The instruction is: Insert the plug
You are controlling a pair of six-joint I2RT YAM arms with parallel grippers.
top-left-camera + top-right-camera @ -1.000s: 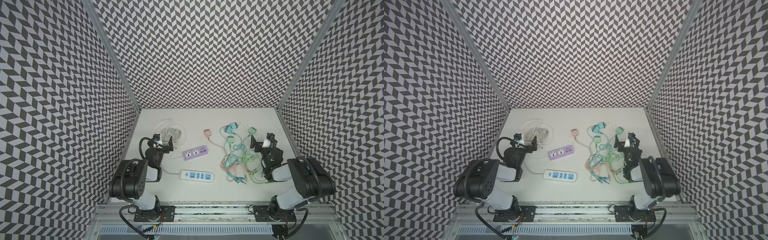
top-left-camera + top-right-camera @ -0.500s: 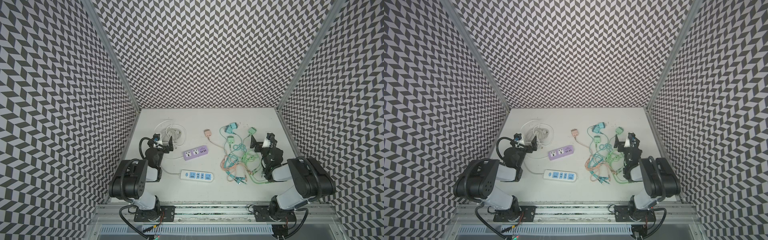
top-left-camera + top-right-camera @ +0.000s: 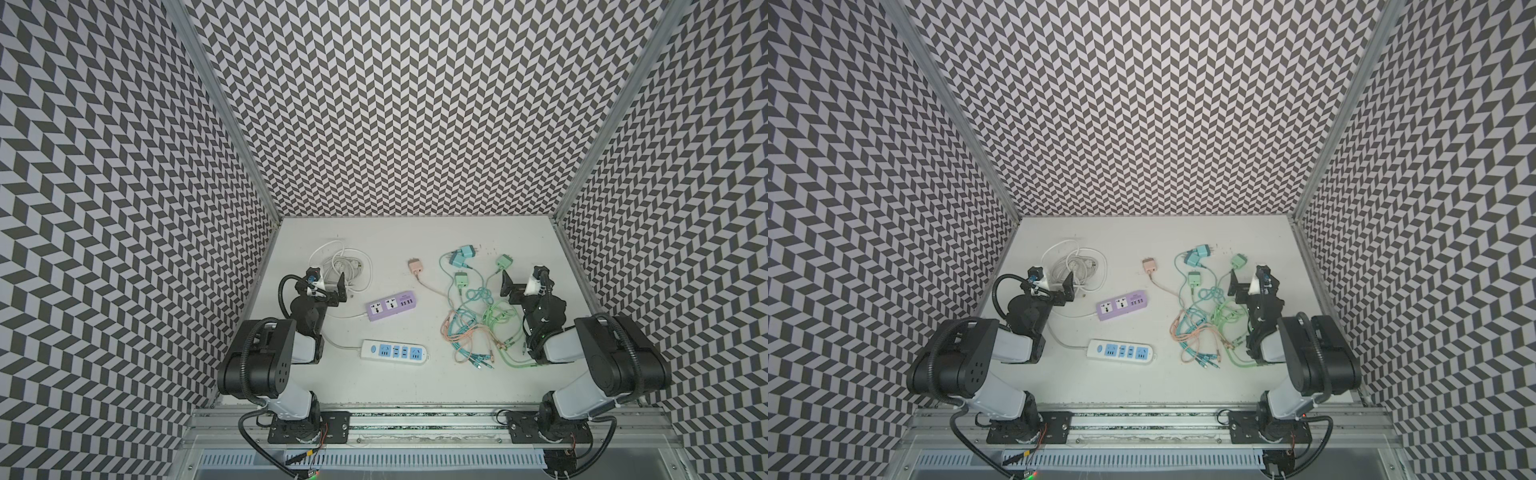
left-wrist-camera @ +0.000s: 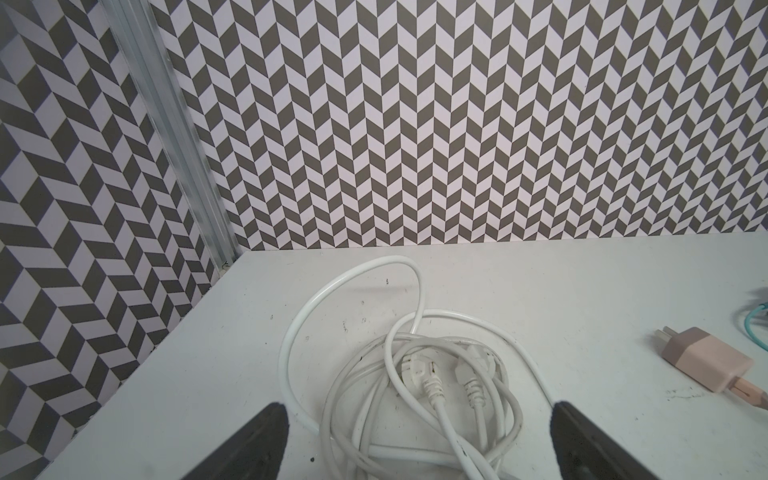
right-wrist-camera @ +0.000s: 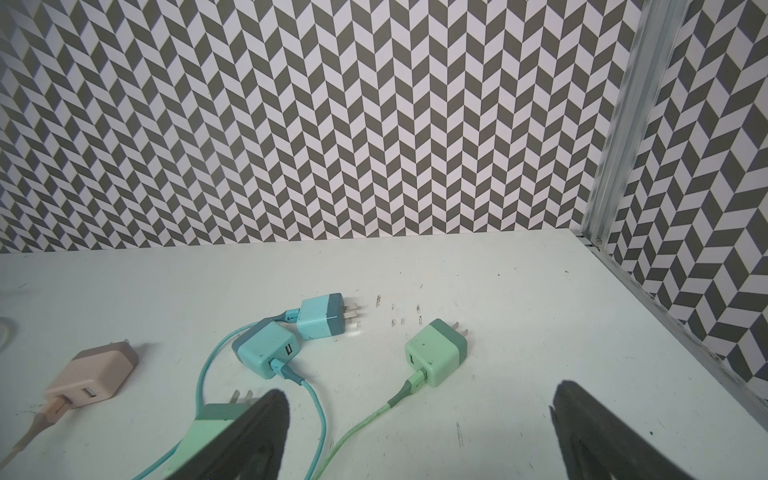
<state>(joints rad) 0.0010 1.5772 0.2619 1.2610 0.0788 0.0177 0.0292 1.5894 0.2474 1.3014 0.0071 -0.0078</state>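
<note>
Apparently nothing has moved over the last second: both arms sit parked, so insertion has not begun. By the white coil (image 4: 415,374), left of the purple strip (image 3: 390,305), the left end effector (image 4: 417,409) gapes wide and empty. Well right of the strip, the right end effector (image 5: 419,392) is wide and empty too, facing the green plug (image 5: 436,351). It is a pale cube with a darker cap, prongs pointing away from the strip and cord attached, lying on the worktop (image 3: 415,232).

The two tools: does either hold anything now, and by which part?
Nothing is held. The left tool and the right tool are both open and empty.
</note>
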